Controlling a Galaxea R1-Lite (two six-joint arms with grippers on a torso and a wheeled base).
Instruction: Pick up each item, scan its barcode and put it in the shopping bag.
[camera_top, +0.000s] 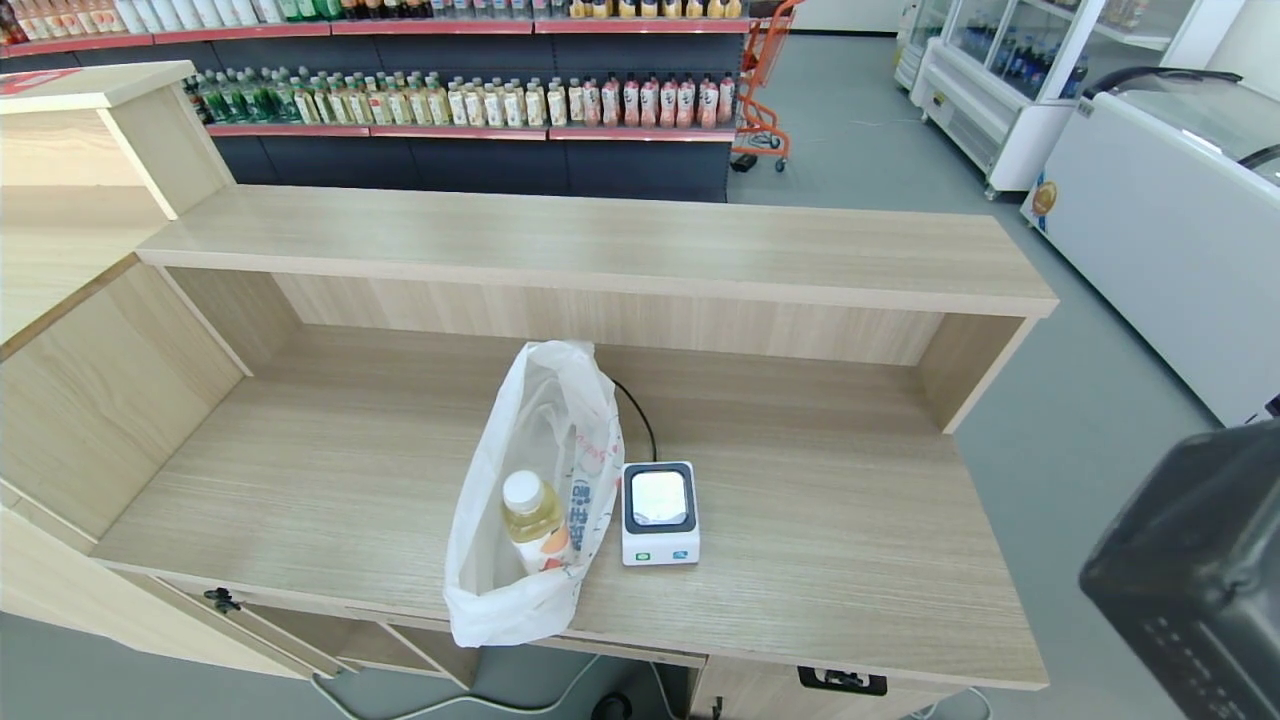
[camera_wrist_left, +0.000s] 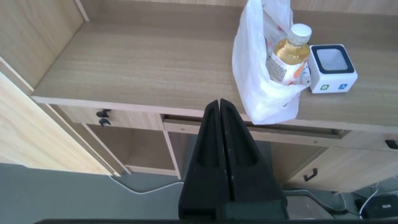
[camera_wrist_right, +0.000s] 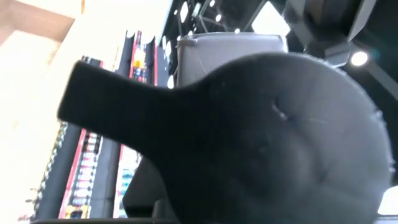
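Note:
A white plastic shopping bag (camera_top: 560, 420) lies open on the lower wooden counter (camera_top: 830, 520), its near end hanging over the front edge. Inside it rests a bottle (camera_top: 533, 520) of yellow drink with a white cap. Just right of the bag sits the white barcode scanner (camera_top: 659, 512), glass window up, with a black cable running back. My left gripper (camera_wrist_left: 219, 104) hangs shut and empty in front of and above the counter edge, short of the bag (camera_wrist_left: 255, 81), the bottle (camera_wrist_left: 290, 56) and the scanner (camera_wrist_left: 332, 68). My right gripper (camera_wrist_right: 81, 99) points nearly level, off to the counter's right.
A raised wooden ledge (camera_top: 600, 245) runs along the counter's back, with side walls at both ends. Drawers and cupboard handles (camera_wrist_left: 102, 116) sit under the front edge. Drink shelves (camera_top: 460, 100), an orange cart (camera_top: 765, 90) and freezers (camera_top: 1150, 180) stand beyond.

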